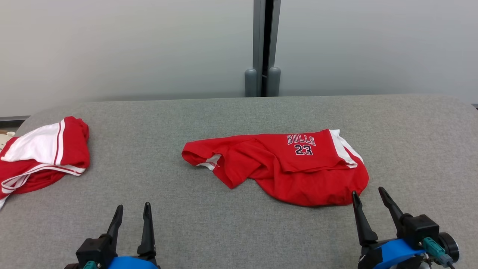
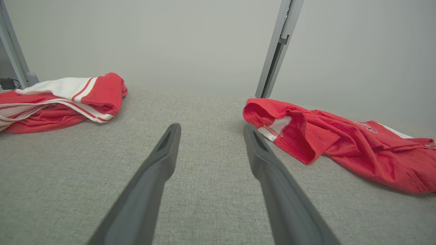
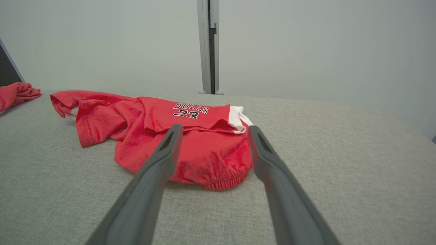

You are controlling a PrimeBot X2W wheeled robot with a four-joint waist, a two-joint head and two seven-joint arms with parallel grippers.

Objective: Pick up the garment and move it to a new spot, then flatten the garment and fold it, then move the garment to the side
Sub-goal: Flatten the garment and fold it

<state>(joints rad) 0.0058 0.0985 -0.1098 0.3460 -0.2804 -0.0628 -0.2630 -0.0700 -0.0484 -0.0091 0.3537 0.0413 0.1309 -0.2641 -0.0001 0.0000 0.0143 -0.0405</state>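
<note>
Now, garment place: the garment (image 1: 278,170), red with "BULLS 23" lettering, lies crumpled on the grey surface (image 1: 239,231), right of centre in the head view, partly lapped over itself.
Other cloth: a second red-and-white piece (image 1: 44,157) sits at the surface's far left, well apart from the garment.
Left tool: the left tool (image 1: 133,205) has its fingers spread and holds nothing; it stands over bare surface, well apart from the garment's left end.
Right tool: the right tool (image 1: 368,191) is likewise spread and empty, its tips just beside the garment's near right edge; whether they touch the cloth I cannot tell.
Weight and feel: probably light, thin and soft; it should drape and sag when lifted and is not fragile.
Slip: the woven surface likely drags on the cloth, so lifting looks safer than sliding; a shallow pinch on one thin layer may pull free.
Best hold, right: the gathered hem (image 3: 224,183) nearest the right tool looks thickest and should take a firm pinch.
Best hold, left: the rolled opening (image 1: 194,153) at the far left end offers a raised lip.
Also usable: the white side band (image 1: 341,149) marks a seam, likely sturdier than plain cloth.
Risk: taking only the top flap would unfold it unevenly; taking every layer lifts a bundle.
Step in hand: pick-up seems not yet begun.
</note>
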